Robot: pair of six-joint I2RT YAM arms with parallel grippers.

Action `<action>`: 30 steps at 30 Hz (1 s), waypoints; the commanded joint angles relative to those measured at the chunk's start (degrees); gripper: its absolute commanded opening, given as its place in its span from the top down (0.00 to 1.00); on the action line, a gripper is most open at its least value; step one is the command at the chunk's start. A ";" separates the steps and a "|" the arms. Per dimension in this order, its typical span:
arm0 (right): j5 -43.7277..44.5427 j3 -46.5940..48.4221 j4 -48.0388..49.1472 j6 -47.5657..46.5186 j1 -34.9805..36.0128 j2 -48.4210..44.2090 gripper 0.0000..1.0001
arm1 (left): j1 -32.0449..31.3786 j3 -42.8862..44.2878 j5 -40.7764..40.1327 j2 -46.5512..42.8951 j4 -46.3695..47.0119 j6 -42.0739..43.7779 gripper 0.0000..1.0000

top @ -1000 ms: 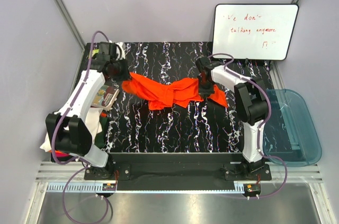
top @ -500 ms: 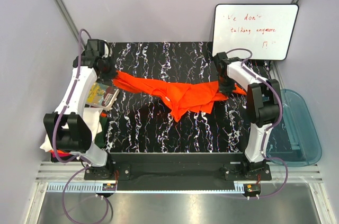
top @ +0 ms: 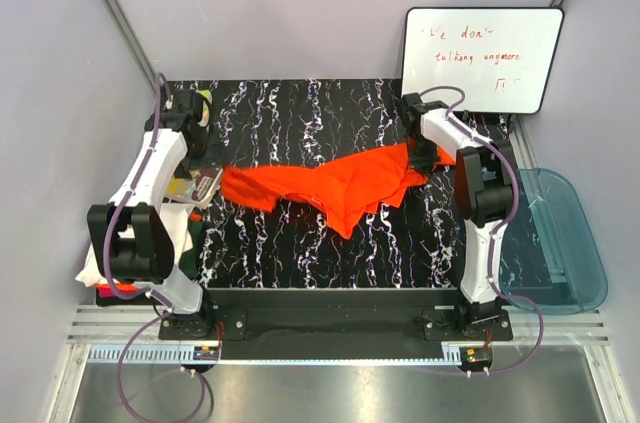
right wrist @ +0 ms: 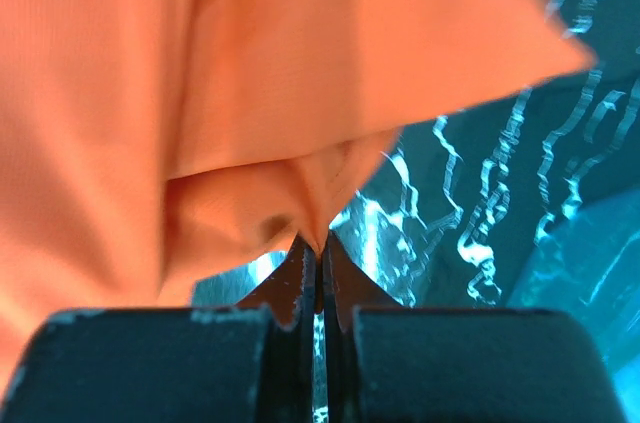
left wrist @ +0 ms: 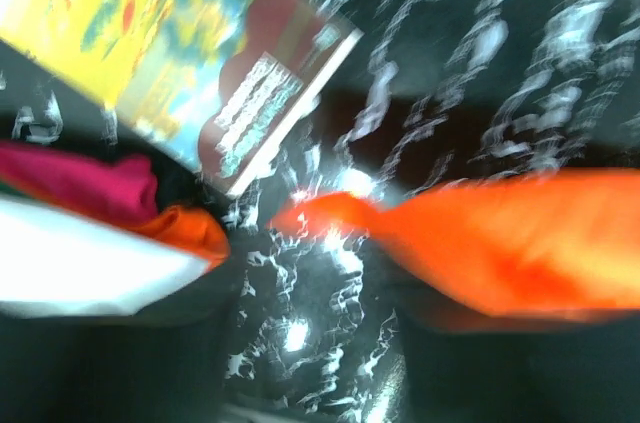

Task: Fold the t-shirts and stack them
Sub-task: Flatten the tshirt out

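**Pinching the orange shirt at the table's right side**

The black marbled table fills the middle of the overhead view. The orange shirt lies spread in a long, rumpled band across the table's middle. It runs from near the table's left edge to near its right edge, and a loose point of cloth hangs toward the table's near edge.

A blue plastic tub sits on the table's right end. A whiteboard with red handwriting stands at the table's far right corner. A pile of shirts hangs over the table's left edge, with a white shirt on top and red and orange cloth beside it. A small book with a colourful cover rests at the table's left edge, just beside the pile.

The right pincer is over the table's right side. Its two fingers are pressed together with no gap, gripping a small fold of the orange shirt.

The left pincer is above the table's left edge, near the book. Its wrist view is blurred. That view shows the shirt's left tip on the table close to the book, and the fingers are wide open and hold nothing.
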 commanded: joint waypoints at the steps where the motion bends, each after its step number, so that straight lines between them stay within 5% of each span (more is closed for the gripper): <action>1: 0.00 3.67 -2.01 -1.30 -0.42 3.26 0.99 | 0.89 -1.36 -2.20 0.29 -0.26 -1.13 0.01; 6: -1.84 5.17 -2.01 -1.57 -0.42 4.49 0.91 | -6.90 -3.74 13.35 -3.67 11.69 7.90 0.01; 9: -2.55 5.44 -2.01 -1.39 -0.42 5.02 0.84 | -14.20 -0.33 20.04 1.24 11.97 13.28 0.01; 12: -2.20 5.35 -2.54 -1.04 -0.42 4.93 0.57 | -19.92 5.03 22.51 6.78 9.95 15.92 0.01; 13: -2.11 5.17 -2.71 -0.95 -0.51 4.67 0.36 | -20.90 5.92 22.34 8.01 8.90 16.27 0.01; 17: -4.82 3.85 -2.80 -0.86 -0.42 0.03 0.01 | -24.77 9.53 22.86 14.08 5.29 18.38 0.01; 30: -4.57 2.45 -4.38 0.72 -0.42 -5.09 0.00 | -32.60 6.81 21.81 13.74 1.86 18.74 0.01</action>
